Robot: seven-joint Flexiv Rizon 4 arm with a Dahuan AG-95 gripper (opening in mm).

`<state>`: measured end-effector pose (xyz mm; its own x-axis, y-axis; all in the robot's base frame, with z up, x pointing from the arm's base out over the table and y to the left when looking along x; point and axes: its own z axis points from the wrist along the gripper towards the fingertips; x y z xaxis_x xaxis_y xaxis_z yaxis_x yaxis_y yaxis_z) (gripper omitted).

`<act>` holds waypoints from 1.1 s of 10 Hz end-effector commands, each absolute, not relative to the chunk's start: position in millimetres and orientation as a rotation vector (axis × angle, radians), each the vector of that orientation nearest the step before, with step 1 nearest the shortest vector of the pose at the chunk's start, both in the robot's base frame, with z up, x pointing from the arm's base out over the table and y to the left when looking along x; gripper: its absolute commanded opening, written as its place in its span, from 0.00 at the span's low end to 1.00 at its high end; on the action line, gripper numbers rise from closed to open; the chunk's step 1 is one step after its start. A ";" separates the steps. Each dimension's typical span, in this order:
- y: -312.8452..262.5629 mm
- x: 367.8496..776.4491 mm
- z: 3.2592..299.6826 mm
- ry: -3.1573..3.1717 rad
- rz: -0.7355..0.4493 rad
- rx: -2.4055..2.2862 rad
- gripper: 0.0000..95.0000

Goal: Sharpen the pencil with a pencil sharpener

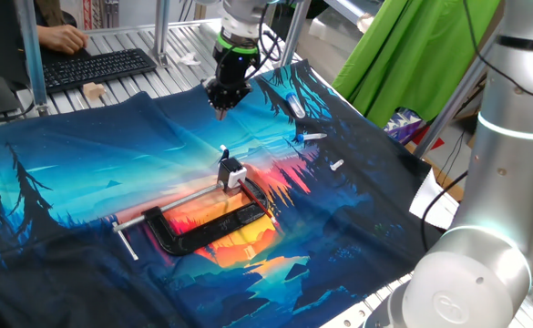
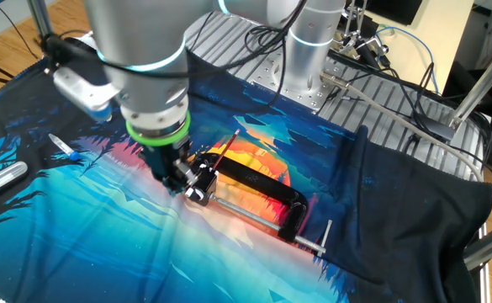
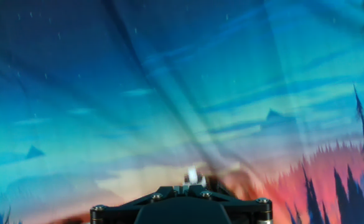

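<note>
The pencil sharpener (image 1: 231, 172) (image 2: 197, 192), a small white-and-black block, is held at the end of the black C-clamp (image 1: 202, 228) (image 2: 262, 189) on the printed cloth. The pencil (image 1: 259, 200) (image 2: 227, 149), a thin reddish-dark stick, points across the clamp with one end at the sharpener; I cannot tell whether it is inserted. My gripper (image 1: 222, 109) (image 2: 178, 183) hangs above the cloth just behind the sharpener, shut, with nothing seen between its fingers. In the hand view only the gripper (image 3: 193, 180), a small white blur at its tip and blurred cloth show.
Clear plastic tubes with blue caps and a smaller white piece lie on the cloth. A keyboard (image 1: 97, 66) with a person's hand (image 1: 61, 38) sits at the far end. The clamp's steel rod (image 1: 170, 205) sticks out towards the cloth's edge.
</note>
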<state>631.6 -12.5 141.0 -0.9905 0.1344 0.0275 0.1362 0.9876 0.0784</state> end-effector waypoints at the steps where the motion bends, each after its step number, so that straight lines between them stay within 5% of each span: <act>1: -12.2 638.3 131.2 -3.107 -0.134 -0.211 0.00; 11: -16.5 656.5 94.3 -3.106 -0.139 -0.208 0.00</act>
<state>657.2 -16.1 93.7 -0.9906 0.1327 0.0334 0.1352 0.9869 0.0885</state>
